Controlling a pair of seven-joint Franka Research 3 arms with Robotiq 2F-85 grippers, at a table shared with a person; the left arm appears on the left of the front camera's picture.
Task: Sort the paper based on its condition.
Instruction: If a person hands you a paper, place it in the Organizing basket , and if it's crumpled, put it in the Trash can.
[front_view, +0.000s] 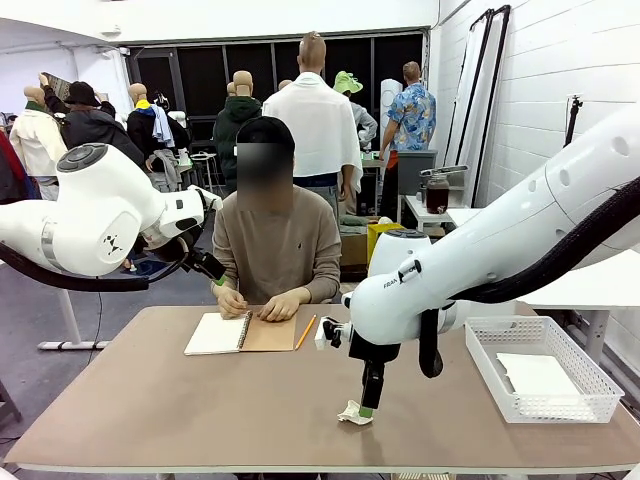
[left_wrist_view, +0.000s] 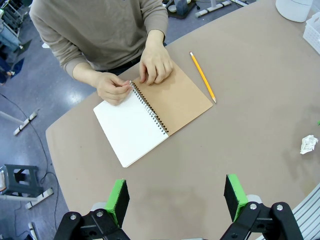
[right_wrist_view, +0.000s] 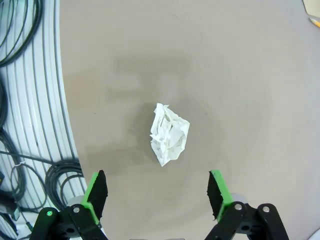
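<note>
A: So, where is the paper sitting?

B: I'm seeing a crumpled white paper wad lying on the smooth tan surface, between my right gripper's wide-spread fingers, untouched.

A: And the left?

B: Left gripper is hanging with fingers wide above the spiral notebook; flat sheets are lying in the white mesh basket.

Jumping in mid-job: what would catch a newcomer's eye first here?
The right gripper, jaws open, hangs just above a crumpled paper ball near the table's front edge. At the far side, a person's hands work at an open spiral notebook, with a pencil beside it.
</note>
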